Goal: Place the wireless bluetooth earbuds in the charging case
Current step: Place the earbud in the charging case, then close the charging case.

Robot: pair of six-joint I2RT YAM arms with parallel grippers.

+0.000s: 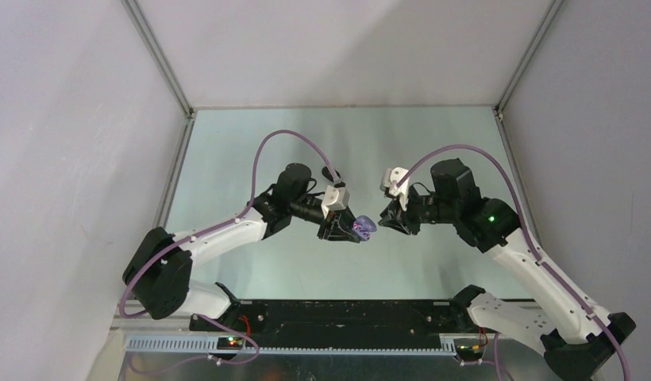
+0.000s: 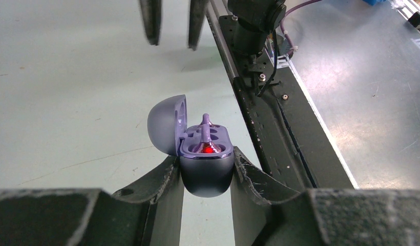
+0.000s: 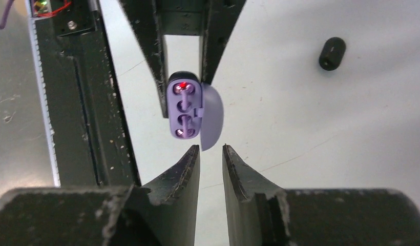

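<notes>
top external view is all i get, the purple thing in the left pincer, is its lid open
observer: Yes. In the left wrist view the left pincer clamps the charging case, and its lid stands open to one side.
operator: anything inside it
observer: Two purple buds with stems sit in the slots, with a red light glowing at the base of one. I cannot tell if they are fully seated.
operator: right pincer carrying anything
observer: No. In the right wrist view the right pincer is open with nothing in it, just short of the case.
</notes>
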